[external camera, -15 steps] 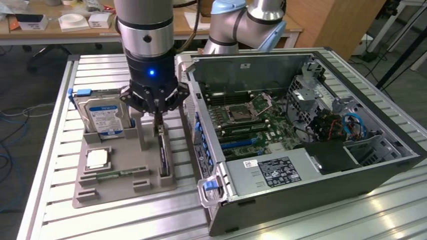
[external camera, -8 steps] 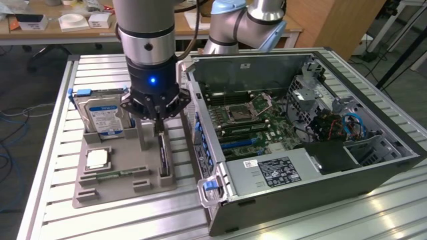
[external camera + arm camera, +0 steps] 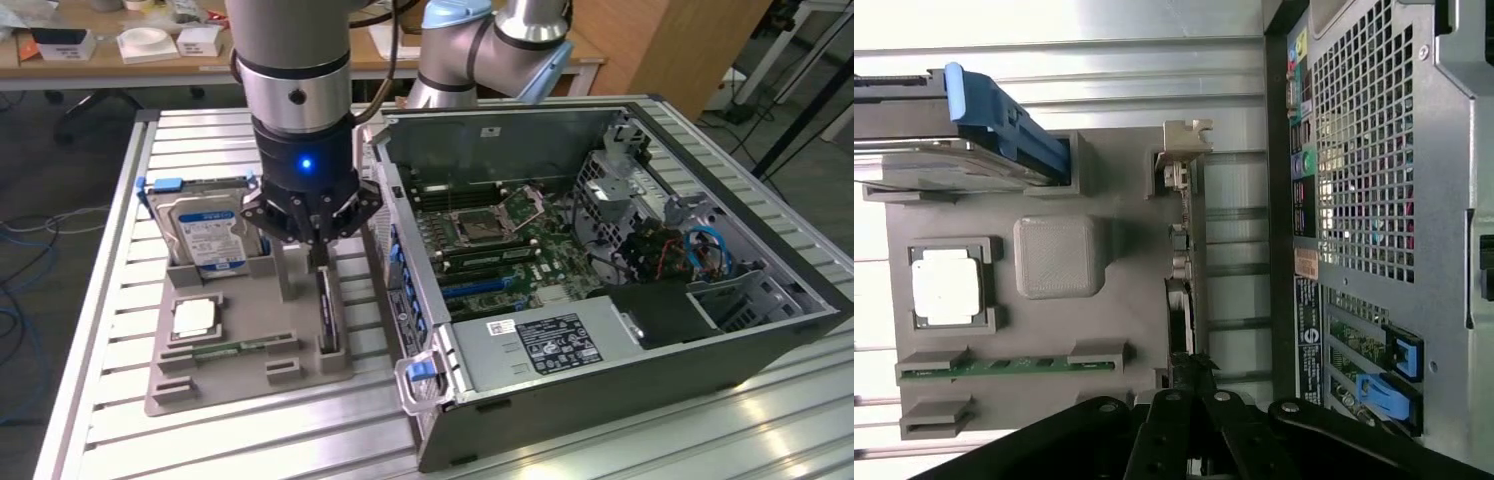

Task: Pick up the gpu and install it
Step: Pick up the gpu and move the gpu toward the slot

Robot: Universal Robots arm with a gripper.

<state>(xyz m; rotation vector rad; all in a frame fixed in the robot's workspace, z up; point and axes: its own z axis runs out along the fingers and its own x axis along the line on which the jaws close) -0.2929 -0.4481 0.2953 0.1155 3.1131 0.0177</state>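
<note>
Toward the tabletop (image 3: 107, 300) edge at the exterior view's left, I log a grey tray (image 3: 240, 385) with a pocket per part. Count: one gpu (image 3: 328, 320), one hard drive (image 3: 207, 235), one processor (image 3: 195, 318), one memory stick (image 3: 240, 348). The gpu stands on edge on the tray's side nearest the open case (image 3: 601, 390), presumably for grasping from above. My gripper (image 3: 320, 258) is down at its upper edge; I cannot tell whether it pinches.

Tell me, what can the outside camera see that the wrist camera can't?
The exterior view looks down into the open computer: its green board and blue cables. The wrist view faces the computer's back, with a metal grille and ports. Both take in the gray tray, the hard drive, the square chip and the graphics card standing on edge, with the gripper at one end of it.
</note>
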